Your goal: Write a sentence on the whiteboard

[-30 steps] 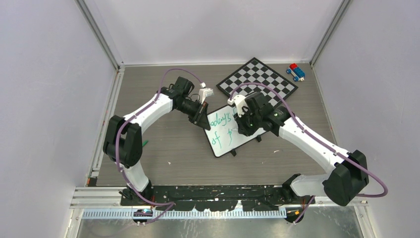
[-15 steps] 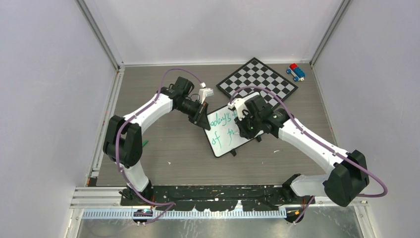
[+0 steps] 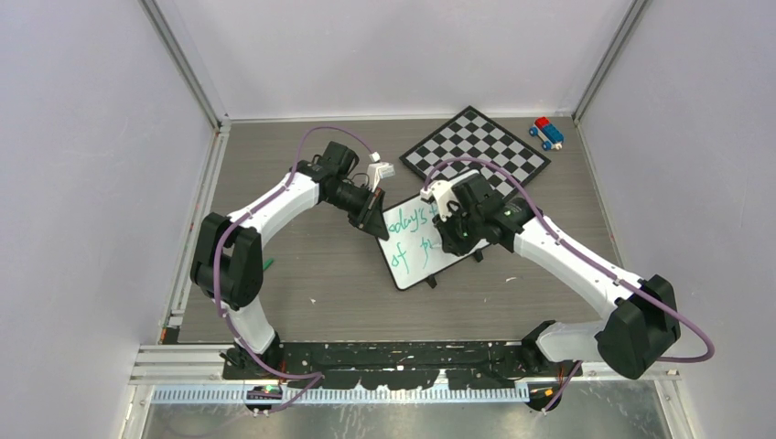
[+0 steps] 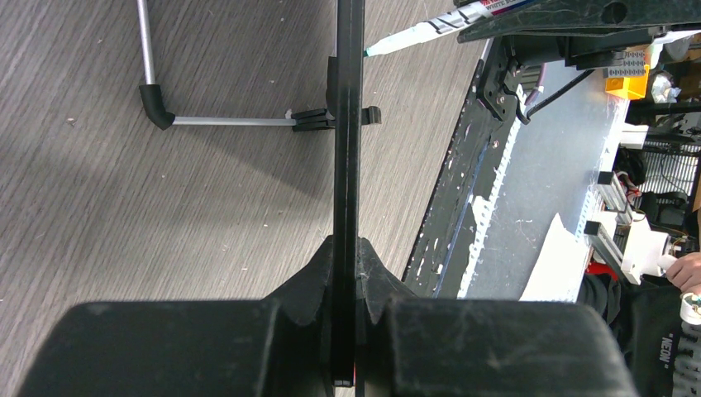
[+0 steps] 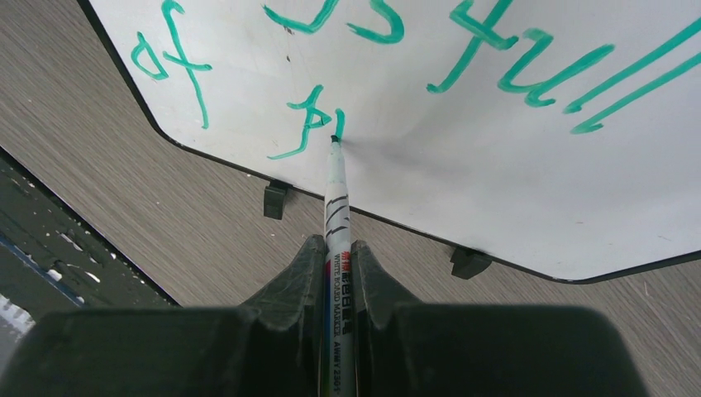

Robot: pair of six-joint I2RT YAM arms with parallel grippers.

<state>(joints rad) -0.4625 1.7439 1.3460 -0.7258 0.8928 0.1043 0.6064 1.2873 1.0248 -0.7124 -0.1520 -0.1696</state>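
Two fingers of the right gripper (image 5: 335, 248) are pinching the marker (image 5: 336, 211) low on its barrel, so the jaws are standing narrow with the pen between them. The green tip is touching the whiteboard (image 5: 463, 165) just after the "p" of the second line, where a short new stroke is beginning. The sentence (image 5: 496, 58) is showing "today's full" on the first line and "of p" on the second, so I am judging that the word "promise" is only starting.

The left gripper (image 4: 345, 256) is closed on the thin dark edge of the board and is steadying it. The board is resting on its small black feet on the table (image 3: 302, 265), between the two arms and just beside the chessboard (image 3: 476, 146).

To do this step well, the right arm should be pressing lightly and evenly, because a hard push could be sliding or tipping the board on its feet. The strokes should be staying small, like the neighbouring letters, and running along the free white area beyond the "p". The lower edge of the board is lying near this line, so the tip should not be drifting toward it. The left grip should be staying firm while the pen is moving.
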